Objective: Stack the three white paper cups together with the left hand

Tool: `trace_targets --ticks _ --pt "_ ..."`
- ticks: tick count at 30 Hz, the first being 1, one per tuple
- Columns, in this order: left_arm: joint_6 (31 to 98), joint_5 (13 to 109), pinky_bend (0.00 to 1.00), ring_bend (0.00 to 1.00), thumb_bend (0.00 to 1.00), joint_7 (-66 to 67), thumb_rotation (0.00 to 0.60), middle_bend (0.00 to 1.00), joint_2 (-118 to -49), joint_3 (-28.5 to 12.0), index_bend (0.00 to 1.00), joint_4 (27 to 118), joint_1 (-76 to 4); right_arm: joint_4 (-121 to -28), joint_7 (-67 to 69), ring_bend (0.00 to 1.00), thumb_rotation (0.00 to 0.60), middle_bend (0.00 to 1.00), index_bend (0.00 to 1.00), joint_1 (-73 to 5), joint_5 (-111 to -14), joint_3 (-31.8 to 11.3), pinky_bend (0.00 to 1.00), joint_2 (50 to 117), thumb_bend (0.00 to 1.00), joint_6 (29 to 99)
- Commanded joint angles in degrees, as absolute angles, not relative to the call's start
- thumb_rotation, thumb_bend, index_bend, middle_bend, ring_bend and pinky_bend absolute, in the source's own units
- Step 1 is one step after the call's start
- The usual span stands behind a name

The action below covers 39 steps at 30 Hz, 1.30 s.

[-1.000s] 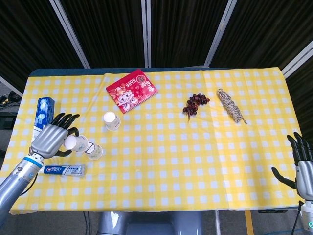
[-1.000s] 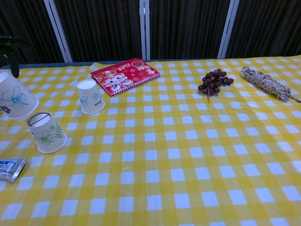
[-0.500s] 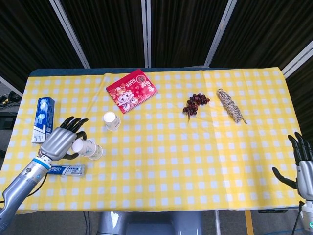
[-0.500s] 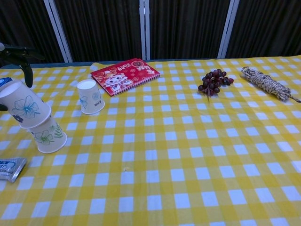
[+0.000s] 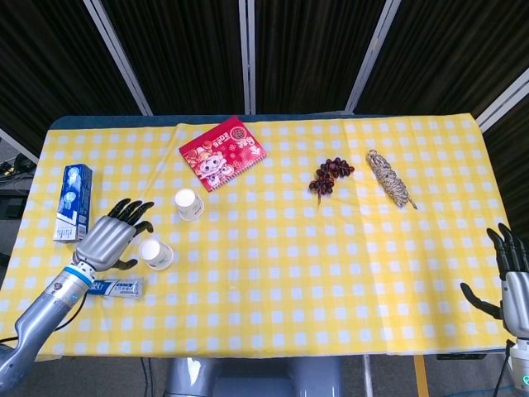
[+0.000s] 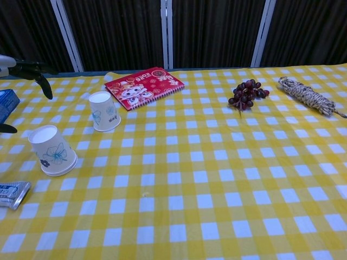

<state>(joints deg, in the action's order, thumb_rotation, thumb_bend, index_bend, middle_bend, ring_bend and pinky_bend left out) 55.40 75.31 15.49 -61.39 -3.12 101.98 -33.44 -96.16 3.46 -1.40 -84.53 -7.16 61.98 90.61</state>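
Two white paper cups stand nested as one stack (image 5: 154, 253) (image 6: 51, 150) on the yellow checked cloth at the left. A third white cup (image 5: 188, 203) (image 6: 104, 111) stands alone a little further back and to the right. My left hand (image 5: 111, 239) hovers just left of the stack with fingers spread and nothing in it; in the chest view only dark fingertips (image 6: 37, 74) show at the left edge. My right hand (image 5: 511, 279) hovers at the table's right edge, fingers apart and empty.
A toothpaste tube (image 5: 107, 287) (image 6: 12, 194) lies in front of the stack and a toothpaste box (image 5: 73, 201) behind the left hand. A red notebook (image 5: 223, 153), dark grapes (image 5: 329, 174) and a rope bundle (image 5: 390, 179) lie along the back.
The left hand carried its cup to the right and down onto the second cup, let go, and now stands open beside the stack. The right hand has not moved.
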Motion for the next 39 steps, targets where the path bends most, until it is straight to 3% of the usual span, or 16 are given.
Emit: trace_targets --ticks 1,7,13,17,24,29,34,39 --pt "56.5 75.5 0.0 0.0 0.2 14.5 0.6 0.0 -61.1 -3.7 0.11 102.4 -33.3 -96.2 3.4 0.0 0.6 0.0 0.05 -1.4 -84.4 -7.1 0.0 61.9 0.11 90.4" --pt "56.4 72.3 0.0 0.0 0.19 15.5 0.6 0.0 -61.0 -6.1 0.02 101.5 -34.6 -96.0 3.3 0.0 0.6 0.0 0.05 -1.6 -84.1 -7.1 0.0 62.0 0.11 89.9" --pt "53.9 65.5 0.0 0.0 0.19 19.7 0.6 0.0 -62.9 -8.4 0.02 98.9 -37.7 -95.7 3.4 0.0 0.6 0.0 0.05 -1.8 -83.4 -7.3 0.0 62.1 0.11 89.2" --pt "51.9 59.0 0.0 0.0 0.14 24.2 0.6 0.0 -66.0 -9.7 0.02 95.1 -40.8 -95.2 3.6 0.0 0.6 0.0 0.05 -2.1 -82.5 -7.5 0.0 62.3 0.11 88.5" --pt "47.9 50.2 0.0 0.0 0.12 30.7 0.6 0.0 -72.3 -10.0 0.08 86.8 -46.3 -93.7 3.8 0.0 0.6 0.0 0.05 -2.7 -80.0 -8.1 0.0 62.8 0.11 86.3" --pt "45.3 46.3 0.0 0.0 0.12 32.8 0.6 0.0 -76.3 -10.1 0.19 81.5 -49.8 -93.0 3.9 0.0 0.6 0.0 0.05 -2.9 -79.2 -8.4 0.0 63.0 0.11 85.8" --pt "43.2 43.9 0.0 0.0 0.25 33.6 0.6 0.0 -79.5 -10.2 0.21 77.6 -52.9 -92.5 4.3 0.0 0.6 0.0 0.05 -3.0 -78.5 -8.7 0.0 63.1 0.11 85.5" --pt "42.1 42.5 0.0 0.0 0.25 33.6 0.6 0.0 -81.7 -10.6 0.21 75.3 -55.4 -92.3 5.4 0.0 0.6 0.0 0.05 -2.9 -77.8 -9.0 0.0 62.7 0.11 85.3"
